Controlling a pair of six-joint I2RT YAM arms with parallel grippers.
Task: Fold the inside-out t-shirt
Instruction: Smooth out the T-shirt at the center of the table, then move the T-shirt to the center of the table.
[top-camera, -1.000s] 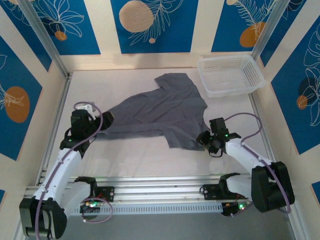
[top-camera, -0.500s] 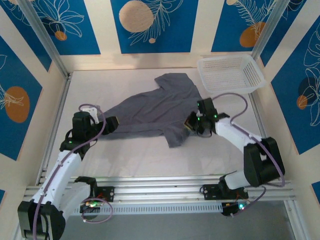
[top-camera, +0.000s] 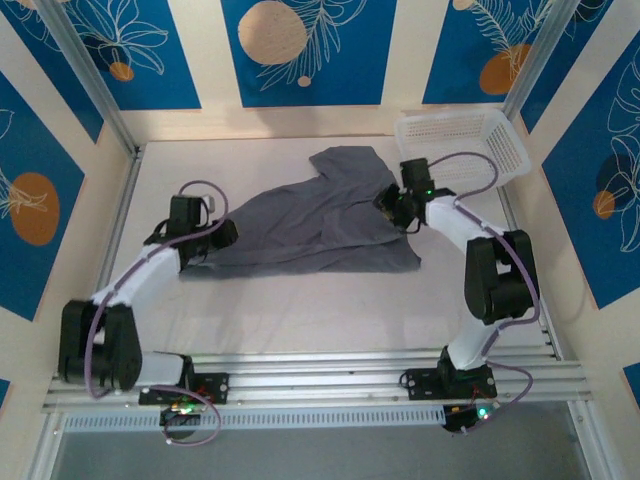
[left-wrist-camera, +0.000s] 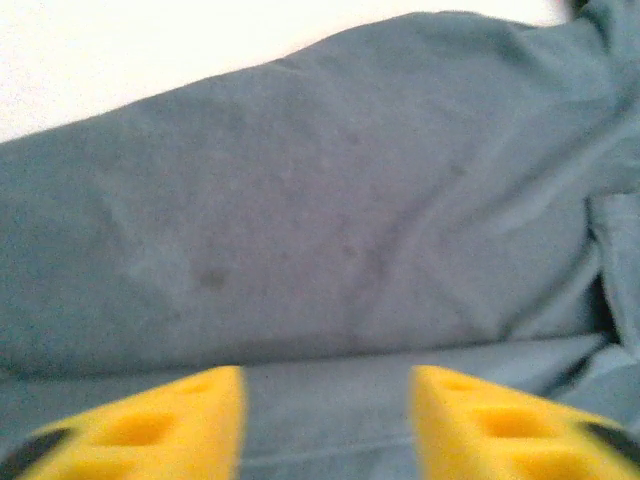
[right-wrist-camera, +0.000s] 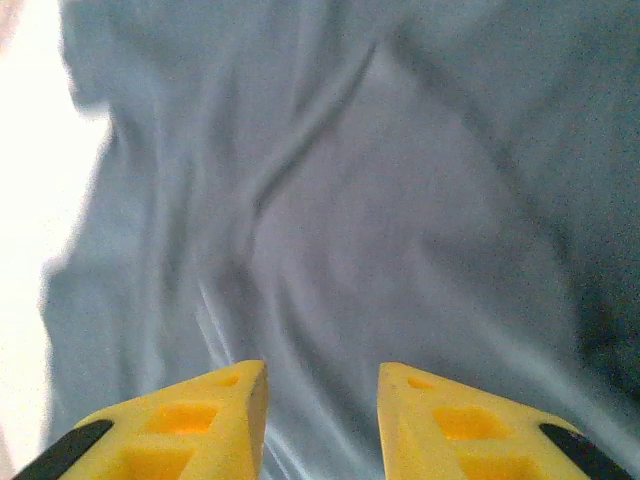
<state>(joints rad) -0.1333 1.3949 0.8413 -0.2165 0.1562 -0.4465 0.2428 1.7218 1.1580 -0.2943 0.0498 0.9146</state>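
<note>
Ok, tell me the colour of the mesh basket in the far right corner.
White; the mesh basket shows best in the top external view.

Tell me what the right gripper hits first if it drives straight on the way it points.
The inside-out t-shirt: in the right wrist view the open right gripper points at creased grey cloth, with nothing in between. Depth is unclear, but the cloth looks close.

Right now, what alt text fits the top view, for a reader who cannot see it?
A grey t-shirt lies crumpled on a white table, the left gripper at its left edge and the right gripper over its far right part. A white basket stands in the far right corner.
</note>
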